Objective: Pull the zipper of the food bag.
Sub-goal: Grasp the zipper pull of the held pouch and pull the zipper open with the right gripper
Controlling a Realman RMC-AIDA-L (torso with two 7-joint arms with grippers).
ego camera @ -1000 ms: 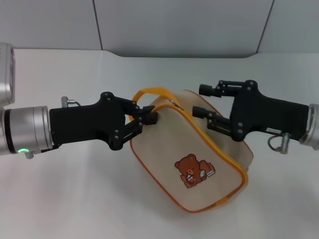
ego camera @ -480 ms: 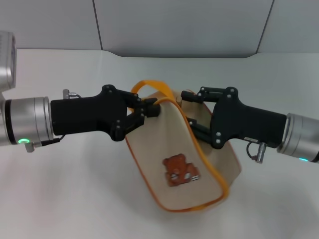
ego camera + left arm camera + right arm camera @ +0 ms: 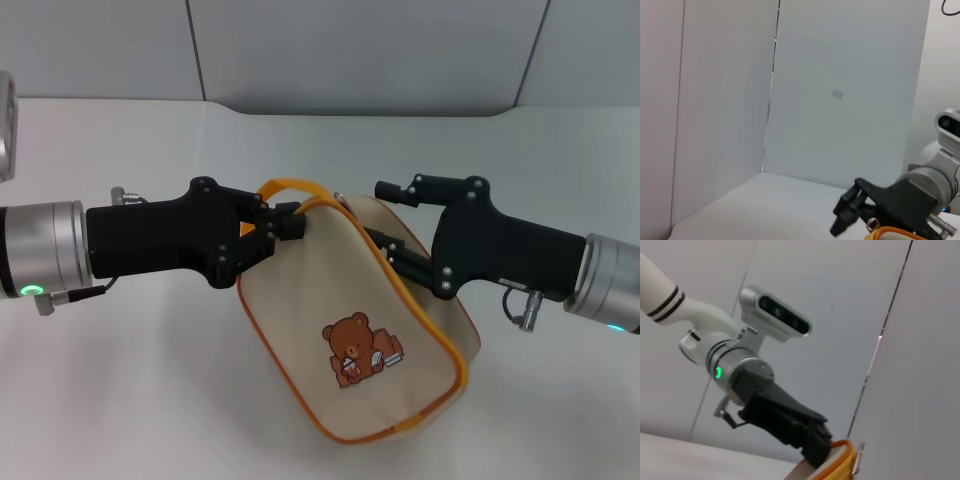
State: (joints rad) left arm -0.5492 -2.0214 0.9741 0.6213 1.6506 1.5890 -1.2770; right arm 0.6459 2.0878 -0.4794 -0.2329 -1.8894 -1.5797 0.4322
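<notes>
While the left claw (image 3: 285,228) holds the food bag (image 3: 355,330) clamped by its upper corner, just under the orange strap loop (image 3: 290,190), the pouch hangs tilted above the table (image 3: 120,400). The right claw (image 3: 385,225) stands part-open, one finger above the bag's top and one against the orange zip line. The zipper (image 3: 858,460) lies at the top corner between both claws, its line running down and away beneath the right arm, which looks better placed to pull.

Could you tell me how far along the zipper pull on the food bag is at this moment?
Done: the left gripper has clamped the food bag at its top corner, beside the orange strap. In hand: the right gripper is open at the zip line. Left: gripping the zipper and pulling it.
</notes>
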